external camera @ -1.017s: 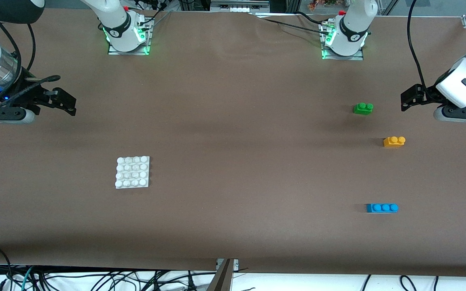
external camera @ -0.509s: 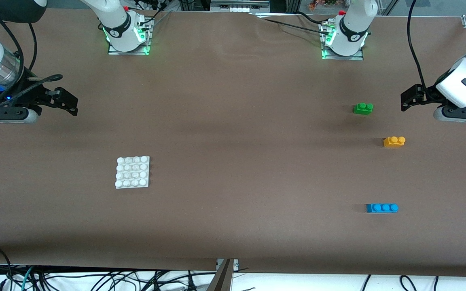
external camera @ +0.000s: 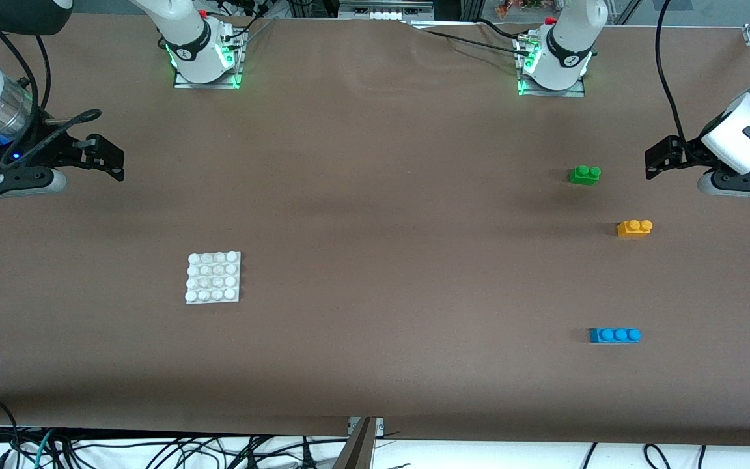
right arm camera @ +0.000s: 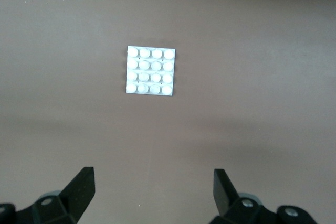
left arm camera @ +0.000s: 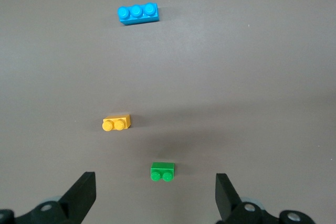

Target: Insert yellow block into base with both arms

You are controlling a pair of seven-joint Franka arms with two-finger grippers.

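Front view: the yellow block [external camera: 634, 228] sits studs-up near the left arm's end of the table [external camera: 375, 215], long axis along the table's length. The green brick [external camera: 584, 174] lies farther from the camera, the blue brick [external camera: 614, 335] nearer. The studded base [external camera: 213, 277], bare, lies toward the right arm's end. The left gripper [left arm camera: 155, 195] and right gripper [right arm camera: 152, 192] hang spread wide, holding nothing, as the wrist views show.

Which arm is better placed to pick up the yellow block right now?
Left. The yellow block lies at its end of the table, close to the open left gripper; the open right gripper is nearer the base.
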